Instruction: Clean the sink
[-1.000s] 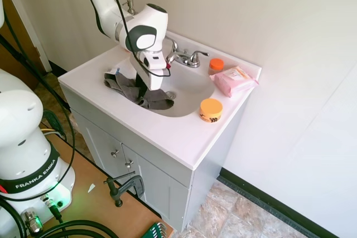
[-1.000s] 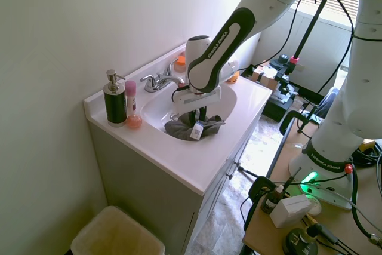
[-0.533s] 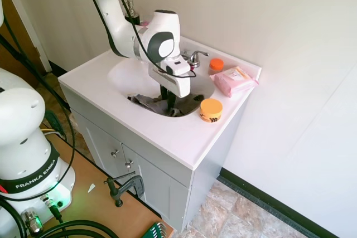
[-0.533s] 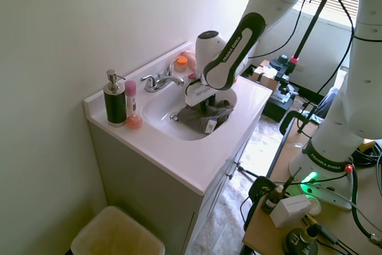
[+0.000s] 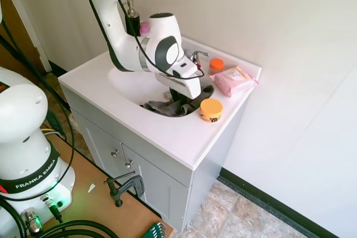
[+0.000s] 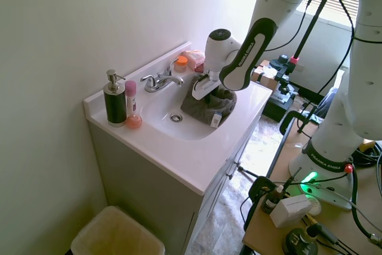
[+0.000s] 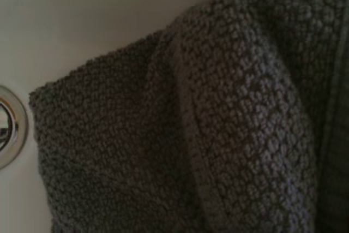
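The sink (image 5: 129,82) is a glossy white oval basin set in a white vanity top, with a chrome faucet (image 6: 160,80) at its back and a round metal drain (image 6: 176,117). A dark grey textured cloth (image 5: 167,107) lies bunched against the basin's side nearest the orange jar. My gripper (image 5: 183,100) reaches down into the basin and is shut on that cloth (image 6: 206,106), pressing it against the basin wall. In the wrist view the cloth (image 7: 218,124) fills nearly the whole picture, and a sliver of the drain ring (image 7: 8,126) shows at one edge.
On the vanity top beside the cloth stand an orange-lidded jar (image 5: 211,110), a pink wipes pack (image 5: 234,80) and a small orange-capped jar (image 5: 216,64). At the other end are a dark soap dispenser (image 6: 113,103) and a pink bottle (image 6: 131,107). A waste bin (image 6: 116,237) stands on the floor.
My gripper has dragged the cloth from around the drain to the side by the orange jar. The drain is now uncovered.
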`<action>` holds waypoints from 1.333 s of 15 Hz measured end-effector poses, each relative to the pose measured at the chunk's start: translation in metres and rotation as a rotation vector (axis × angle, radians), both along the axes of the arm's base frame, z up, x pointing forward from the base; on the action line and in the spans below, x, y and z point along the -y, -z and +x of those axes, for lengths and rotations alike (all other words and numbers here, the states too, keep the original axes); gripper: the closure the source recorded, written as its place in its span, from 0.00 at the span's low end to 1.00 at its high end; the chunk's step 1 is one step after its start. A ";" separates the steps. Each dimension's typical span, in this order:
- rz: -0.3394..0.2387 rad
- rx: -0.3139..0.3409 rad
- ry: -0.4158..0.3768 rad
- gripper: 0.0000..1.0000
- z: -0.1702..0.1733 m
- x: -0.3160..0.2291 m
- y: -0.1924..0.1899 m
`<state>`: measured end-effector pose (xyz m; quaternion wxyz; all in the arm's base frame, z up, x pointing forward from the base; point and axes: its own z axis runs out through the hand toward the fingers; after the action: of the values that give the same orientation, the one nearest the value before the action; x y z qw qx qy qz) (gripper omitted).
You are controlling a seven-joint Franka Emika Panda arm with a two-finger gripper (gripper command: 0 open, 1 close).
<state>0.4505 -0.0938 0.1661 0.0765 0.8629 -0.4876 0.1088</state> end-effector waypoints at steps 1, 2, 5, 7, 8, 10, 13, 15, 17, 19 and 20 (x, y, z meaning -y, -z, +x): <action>0.004 0.020 0.000 1.00 -0.004 0.001 0.001; 0.007 0.037 -0.004 1.00 -0.007 0.001 0.002; 0.022 0.092 -0.009 1.00 -0.014 -0.002 0.003; 0.025 0.117 -0.020 1.00 -0.015 -0.011 0.008; 0.027 0.128 -0.031 1.00 -0.015 -0.018 0.011; 0.032 0.150 -0.048 1.00 -0.016 -0.034 0.018; 0.041 0.181 -0.052 1.00 -0.017 -0.051 0.025; 0.045 0.199 -0.049 1.00 -0.019 -0.056 0.029; 0.051 0.212 -0.053 1.00 -0.019 -0.068 0.033; 0.070 0.221 -0.056 1.00 -0.018 -0.092 0.036; 0.082 0.227 -0.039 1.00 -0.018 -0.104 0.037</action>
<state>0.4329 0.0101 0.1287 -0.0167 0.8568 -0.4804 0.1869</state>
